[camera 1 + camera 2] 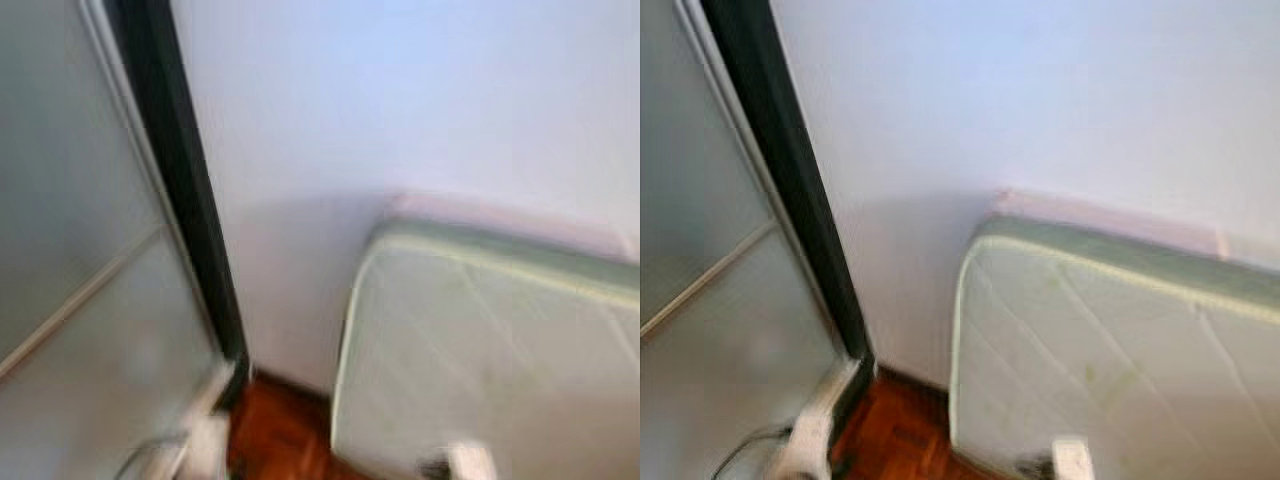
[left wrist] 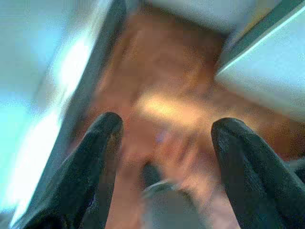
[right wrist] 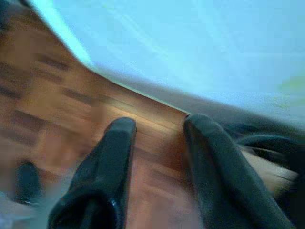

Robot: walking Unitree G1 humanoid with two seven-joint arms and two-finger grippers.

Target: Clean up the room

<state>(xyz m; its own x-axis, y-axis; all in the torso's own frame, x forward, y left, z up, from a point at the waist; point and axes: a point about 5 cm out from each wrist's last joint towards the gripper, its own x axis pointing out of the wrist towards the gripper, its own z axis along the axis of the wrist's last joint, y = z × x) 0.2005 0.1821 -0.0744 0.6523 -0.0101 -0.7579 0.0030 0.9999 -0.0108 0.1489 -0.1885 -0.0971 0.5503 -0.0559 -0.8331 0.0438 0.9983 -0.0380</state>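
The pictures are blurred. A pale quilted mattress (image 1: 1110, 360) leans on its side against the white wall (image 1: 400, 100). My left gripper (image 2: 170, 123) hangs open over the reddish wood floor (image 2: 157, 62), with nothing between its black fingers (image 2: 107, 152). My right gripper (image 3: 159, 123) is open too, low over the floor beside the mattress's pale face (image 3: 190, 43), and holds nothing. Under the left gripper lies a blurred grey shape (image 2: 167, 205) that I cannot identify.
A frosted glass door (image 1: 80, 250) with a black frame (image 1: 185, 190) stands on the left. A narrow strip of wood floor (image 1: 280, 430) runs between it and the mattress. A cable (image 1: 750, 445) is on my left arm. Dark cords (image 3: 257, 138) lie near the right gripper.
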